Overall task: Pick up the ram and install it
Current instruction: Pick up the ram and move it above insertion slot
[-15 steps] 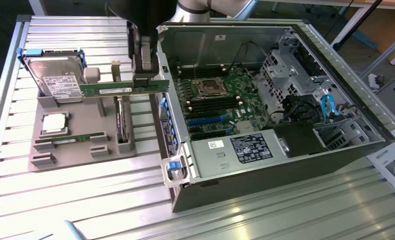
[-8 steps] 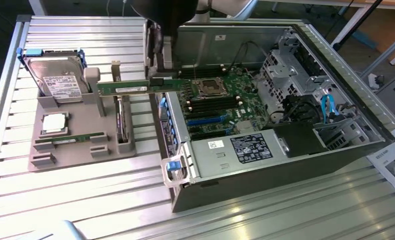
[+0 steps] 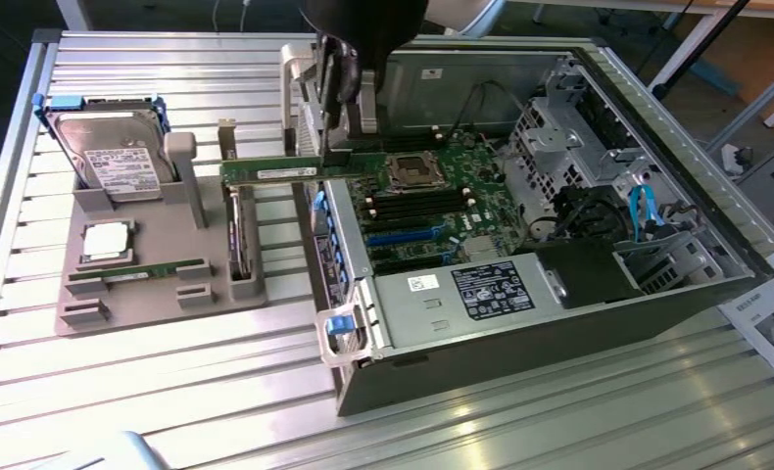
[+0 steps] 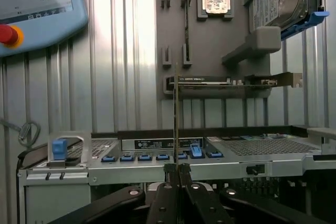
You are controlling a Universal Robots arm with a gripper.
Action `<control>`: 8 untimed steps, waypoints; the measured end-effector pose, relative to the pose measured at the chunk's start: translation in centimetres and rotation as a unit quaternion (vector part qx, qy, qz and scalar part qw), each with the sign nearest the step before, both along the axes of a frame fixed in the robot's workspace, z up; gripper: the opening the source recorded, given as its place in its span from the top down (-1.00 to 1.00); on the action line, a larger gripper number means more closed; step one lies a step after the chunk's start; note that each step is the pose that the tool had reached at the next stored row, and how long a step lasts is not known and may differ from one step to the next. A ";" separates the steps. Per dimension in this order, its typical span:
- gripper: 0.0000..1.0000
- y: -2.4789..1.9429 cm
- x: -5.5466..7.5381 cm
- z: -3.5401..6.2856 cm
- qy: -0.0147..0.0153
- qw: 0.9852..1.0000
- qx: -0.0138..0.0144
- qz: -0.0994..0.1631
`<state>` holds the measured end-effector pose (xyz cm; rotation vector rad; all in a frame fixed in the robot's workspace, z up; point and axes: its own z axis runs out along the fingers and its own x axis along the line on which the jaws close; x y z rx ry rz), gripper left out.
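My gripper is shut on the ram, a long green stick held level in the air. It hangs over the gap between the grey holder tray and the near wall of the open computer case. In the wrist view the ram shows edge-on as a thin line rising from my closed gripper. A second green stick lies in the tray. The motherboard's dark memory slots are just beyond the held ram, inside the case.
The tray also holds a hard drive, a square silver CPU and a dark expansion card standing on edge. A power supply and blue cables fill the case. A teach pendant lies on the slatted table.
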<state>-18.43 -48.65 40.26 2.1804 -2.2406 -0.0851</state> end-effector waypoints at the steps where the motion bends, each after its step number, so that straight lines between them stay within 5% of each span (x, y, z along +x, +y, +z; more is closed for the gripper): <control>1: 0.76 0.00 0.4 0.00 0.000 1.000 0.000 0.000; 8: 0.76 -0.02 2.7 0.00 0.000 1.000 0.000 0.000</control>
